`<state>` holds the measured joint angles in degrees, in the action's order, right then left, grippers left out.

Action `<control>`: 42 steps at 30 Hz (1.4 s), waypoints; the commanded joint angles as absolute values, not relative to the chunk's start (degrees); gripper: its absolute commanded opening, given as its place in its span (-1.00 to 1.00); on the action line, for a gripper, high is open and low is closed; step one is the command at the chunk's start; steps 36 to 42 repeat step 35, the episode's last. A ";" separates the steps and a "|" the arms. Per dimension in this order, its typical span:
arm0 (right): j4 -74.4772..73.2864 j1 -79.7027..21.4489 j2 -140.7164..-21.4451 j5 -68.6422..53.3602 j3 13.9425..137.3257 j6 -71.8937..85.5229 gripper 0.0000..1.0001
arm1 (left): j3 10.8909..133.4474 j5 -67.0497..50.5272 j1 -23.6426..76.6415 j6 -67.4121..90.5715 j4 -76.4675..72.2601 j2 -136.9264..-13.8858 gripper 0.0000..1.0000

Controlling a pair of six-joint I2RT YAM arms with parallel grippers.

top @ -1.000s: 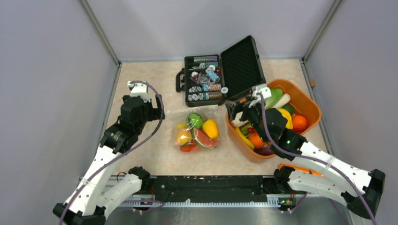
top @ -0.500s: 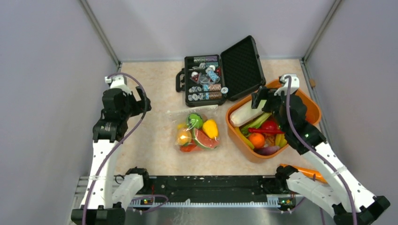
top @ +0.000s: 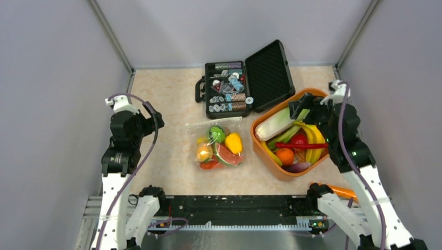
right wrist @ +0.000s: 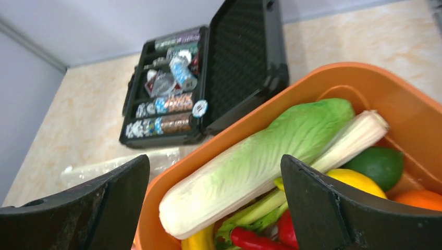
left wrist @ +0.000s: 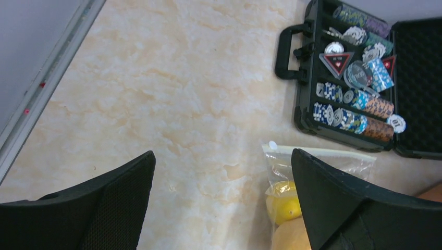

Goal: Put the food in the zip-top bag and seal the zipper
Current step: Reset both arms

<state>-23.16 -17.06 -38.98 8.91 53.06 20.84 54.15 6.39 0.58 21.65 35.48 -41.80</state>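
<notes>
Both arms pull back to the frame's sides, left gripper (left wrist: 223, 152) and right gripper (right wrist: 215, 156) spread wide and empty, leaving the food (top: 224, 151) inside the zip-top bag (top: 200, 128) at centre, so the task looks about finished, though the zipper (left wrist: 318, 152) can't be confirmed sealed.

No text can be read with certainty. In the left wrist view, a red-and-black triangular plaque (left wrist: 336, 60) inside the black case (left wrist: 417, 83) bears a line of tiny white print, too small to make out. A white chip (left wrist: 396, 123) at the tray's edge carries dark marks, also illegible. The stacked poker chips (left wrist: 344, 117) show only edge stripes.
</notes>
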 commanded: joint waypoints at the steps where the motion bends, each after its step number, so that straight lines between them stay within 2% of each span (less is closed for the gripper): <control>1: -30.50 -16.77 -48.91 0.95 57.85 21.27 0.87 | 54.49 10.90 0.35 24.10 31.51 -41.60 0.97; 3: -30.48 -16.74 -48.76 2.03 56.66 24.14 0.87 | 54.49 11.47 0.35 22.08 31.91 -41.97 0.97; 6: -24.03 -16.72 -45.09 -4.26 50.94 25.42 0.88 | 54.22 13.08 0.40 21.80 32.50 -42.58 0.97; 9: -19.73 -16.75 -41.77 -5.63 48.41 25.96 0.88 | 54.30 13.03 0.35 22.18 32.78 -43.36 0.98; 17: -23.34 -16.74 -41.81 -3.44 53.93 21.28 0.90 | 55.41 11.02 0.36 22.34 31.30 -44.34 0.98; 32: -20.03 -16.75 -44.40 -7.70 52.55 24.96 0.90 | 58.56 16.24 0.36 26.76 33.04 -45.56 0.97; 42: -20.40 -16.75 -44.64 -7.55 53.36 24.98 0.90 | 59.12 15.62 0.35 26.00 33.18 -45.65 0.97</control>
